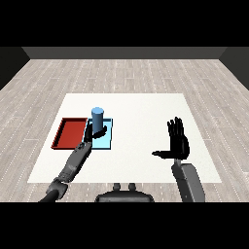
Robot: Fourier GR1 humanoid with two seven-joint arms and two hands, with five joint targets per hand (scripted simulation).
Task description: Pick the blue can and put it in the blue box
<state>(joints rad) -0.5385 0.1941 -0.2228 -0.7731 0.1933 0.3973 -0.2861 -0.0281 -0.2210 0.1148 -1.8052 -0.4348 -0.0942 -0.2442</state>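
Two trays lie side by side at the left of the white worktop (pixel 146 141), the red tray (pixel 68 133) and, to its right, the blue box (pixel 106 141). The blue can (pixel 97 116) stands upright at the box's far edge with the left hand (pixel 98 133) curled round its base, while the right hand (pixel 178 141) hangs spread and empty, well apart. Placing looks nearly done; next the fingers should release and back away without tipping the can.

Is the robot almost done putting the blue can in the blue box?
Nearly. The blue can already stands upright at the far end of the light blue tray, beside the red tray. The left robot hand sits at the can's base, fingers around it, so it has not let go. What is left: opening that hand and pulling the arm back. The right robot hand is open, off to the side.
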